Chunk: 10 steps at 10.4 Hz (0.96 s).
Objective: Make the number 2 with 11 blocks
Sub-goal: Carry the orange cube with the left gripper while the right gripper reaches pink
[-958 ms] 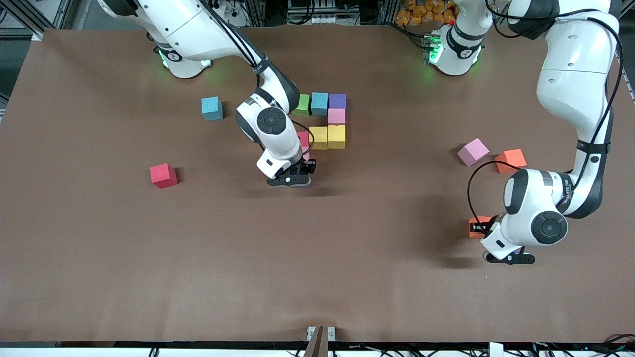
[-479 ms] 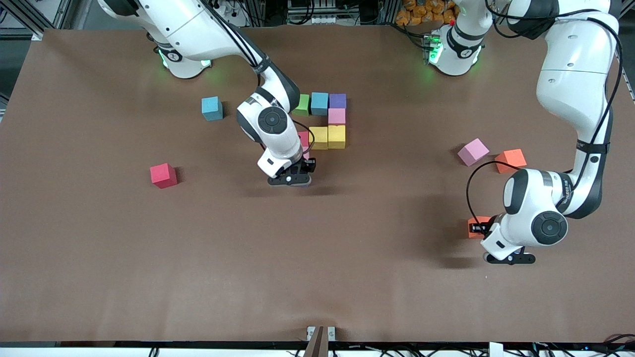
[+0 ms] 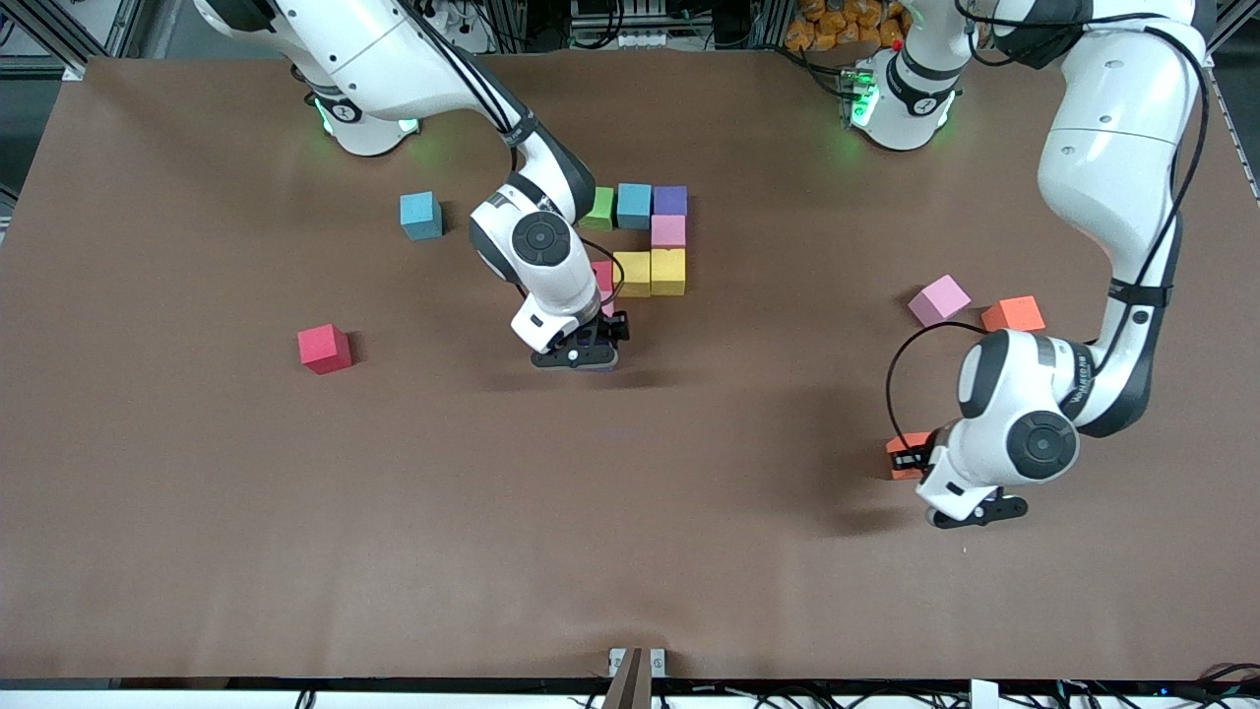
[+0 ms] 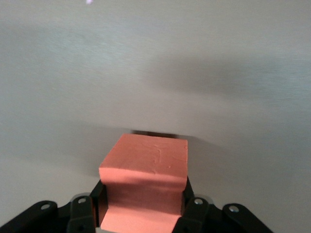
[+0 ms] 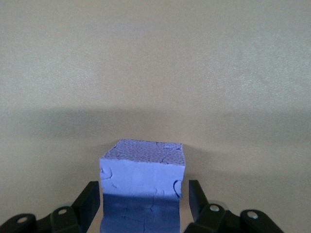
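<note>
Purple block (image 5: pixel 142 187) sits between the parted right pincer (image 5: pixel 144 204) fingers

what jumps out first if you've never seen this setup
The cluster of coloured blocks toward the robots' end of the table, a half-built digit. At its nearer edge the right gripper stands open around a blue-purple block on the table. Toward the left arm's end, the left gripper is shut on an orange block.

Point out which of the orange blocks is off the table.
The orange block clamped in the left hand, over bare table; the other orange block rests on the table beside the loose pink block.
</note>
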Each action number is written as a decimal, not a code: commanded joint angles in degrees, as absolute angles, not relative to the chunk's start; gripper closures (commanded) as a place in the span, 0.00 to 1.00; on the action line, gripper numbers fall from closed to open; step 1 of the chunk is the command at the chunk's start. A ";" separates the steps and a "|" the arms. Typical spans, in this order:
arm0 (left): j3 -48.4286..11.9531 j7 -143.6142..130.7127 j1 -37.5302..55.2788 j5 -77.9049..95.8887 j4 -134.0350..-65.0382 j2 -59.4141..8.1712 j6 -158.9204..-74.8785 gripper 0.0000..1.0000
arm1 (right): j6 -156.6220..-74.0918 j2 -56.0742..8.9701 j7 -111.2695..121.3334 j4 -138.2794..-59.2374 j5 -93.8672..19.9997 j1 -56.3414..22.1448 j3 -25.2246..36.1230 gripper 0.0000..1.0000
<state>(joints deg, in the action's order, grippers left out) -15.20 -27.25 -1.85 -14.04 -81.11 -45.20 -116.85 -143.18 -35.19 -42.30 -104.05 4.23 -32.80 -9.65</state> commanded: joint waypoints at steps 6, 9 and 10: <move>-24.07 -49.51 -2.29 -12.66 -82.09 -42.71 -114.26 0.56 | -128.64 -22.79 -42.63 -104.59 3.96 -29.73 -12.37 0.11; -26.19 -66.83 1.91 -12.83 -82.09 -42.80 -114.26 0.56 | -124.80 -10.51 -32.31 -116.93 4.13 -19.20 -17.12 0.11; -26.19 -71.93 3.76 -12.83 -82.00 -42.98 -114.26 0.56 | -125.07 -6.54 -25.73 -121.51 4.13 -15.51 -17.66 0.11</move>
